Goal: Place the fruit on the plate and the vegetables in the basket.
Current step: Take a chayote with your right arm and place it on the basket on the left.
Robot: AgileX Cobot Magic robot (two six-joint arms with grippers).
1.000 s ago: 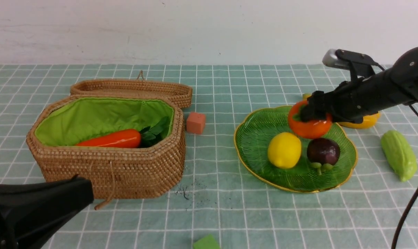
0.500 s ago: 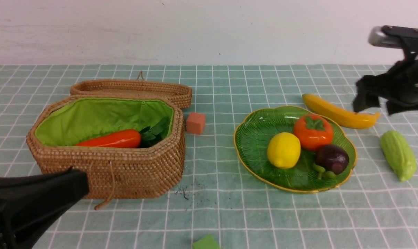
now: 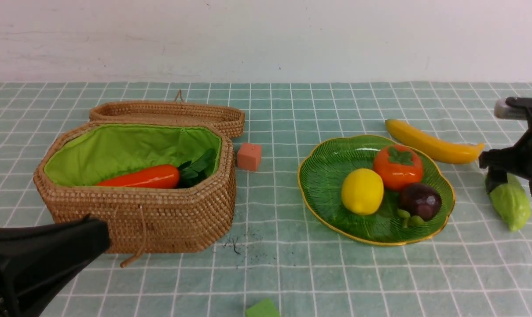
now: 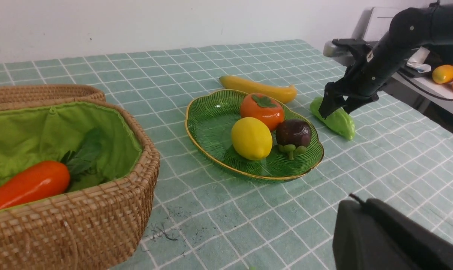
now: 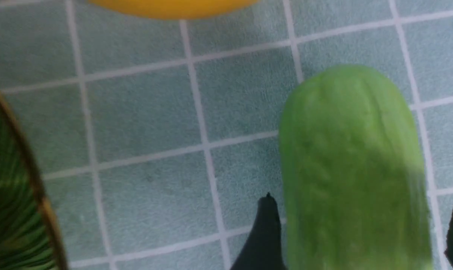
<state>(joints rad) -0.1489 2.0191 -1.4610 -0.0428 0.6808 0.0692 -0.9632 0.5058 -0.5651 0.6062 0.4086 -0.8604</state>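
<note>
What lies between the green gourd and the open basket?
The plate, holding the lemon, persimmon and mangosteen, lies directly between the gourd and the basket; a pink cube sits just beside the basket. Nothing covers the basket's opening.

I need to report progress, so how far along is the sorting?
Done: lemon, persimmon and mangosteen on the plate, carrot in the basket. In hand: the right end effector, open, straddles the gourd on the cloth. Left: gourd into basket, banana onto plate.
</note>
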